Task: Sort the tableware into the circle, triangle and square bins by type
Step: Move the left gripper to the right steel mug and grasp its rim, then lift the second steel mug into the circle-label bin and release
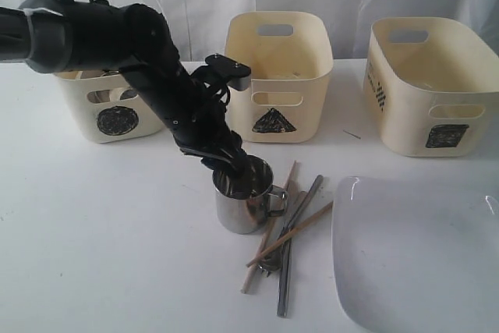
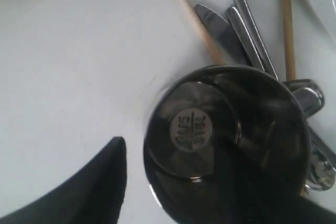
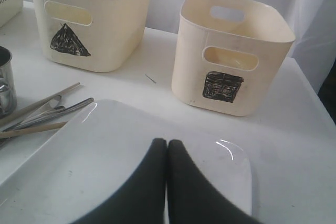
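Observation:
A steel handled mug (image 1: pixel 243 202) stands upright at the table's middle. My left gripper (image 1: pixel 231 166) reaches down into it, open. In the left wrist view one finger (image 2: pixel 107 177) is outside the mug (image 2: pixel 191 129) with white table showing between them, and the other is dark inside the cup. Wooden chopsticks (image 1: pixel 269 228) and metal cutlery (image 1: pixel 290 259) lie crossed beside the mug. The large white plate (image 1: pixel 413 255) lies at the front right. My right gripper (image 3: pixel 167 145) hovers over the plate (image 3: pixel 79 156), shut and empty. The circle bin (image 1: pixel 109 111), triangle bin (image 1: pixel 277 76) and square bin (image 1: pixel 433 87) line the back.
The left arm stretches from the upper left across the circle bin's front. A small dark speck (image 1: pixel 352 135) lies on the table between the triangle and square bins. White curtain hangs behind the bins.

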Robot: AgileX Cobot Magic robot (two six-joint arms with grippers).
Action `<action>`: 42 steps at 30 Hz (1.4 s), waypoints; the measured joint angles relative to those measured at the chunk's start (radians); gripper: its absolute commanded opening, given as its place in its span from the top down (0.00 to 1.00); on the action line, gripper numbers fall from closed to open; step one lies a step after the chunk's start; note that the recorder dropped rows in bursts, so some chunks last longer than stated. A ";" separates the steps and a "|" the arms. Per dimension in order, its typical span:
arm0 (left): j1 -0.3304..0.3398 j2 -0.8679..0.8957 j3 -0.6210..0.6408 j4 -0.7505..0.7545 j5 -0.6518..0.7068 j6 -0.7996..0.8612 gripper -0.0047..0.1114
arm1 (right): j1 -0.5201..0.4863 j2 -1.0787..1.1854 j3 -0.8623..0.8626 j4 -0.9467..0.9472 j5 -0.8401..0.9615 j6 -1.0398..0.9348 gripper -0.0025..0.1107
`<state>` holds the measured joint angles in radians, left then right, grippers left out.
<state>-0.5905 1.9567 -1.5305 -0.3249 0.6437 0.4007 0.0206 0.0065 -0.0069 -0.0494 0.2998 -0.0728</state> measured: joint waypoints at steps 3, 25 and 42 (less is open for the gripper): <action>0.000 0.020 0.000 0.000 0.010 0.000 0.48 | 0.000 0.000 0.000 0.000 0.000 0.000 0.98; -0.003 -0.102 -0.131 0.642 0.165 -0.223 0.96 | 0.000 0.000 0.000 0.002 0.000 0.000 0.98; 0.321 -0.086 -0.242 0.918 -0.311 -0.606 0.96 | 0.000 0.000 0.000 0.002 0.000 0.000 0.98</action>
<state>-0.2694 1.8704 -1.7726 0.5931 0.3331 -0.2051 0.0206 0.0065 -0.0069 -0.0478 0.2998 -0.0728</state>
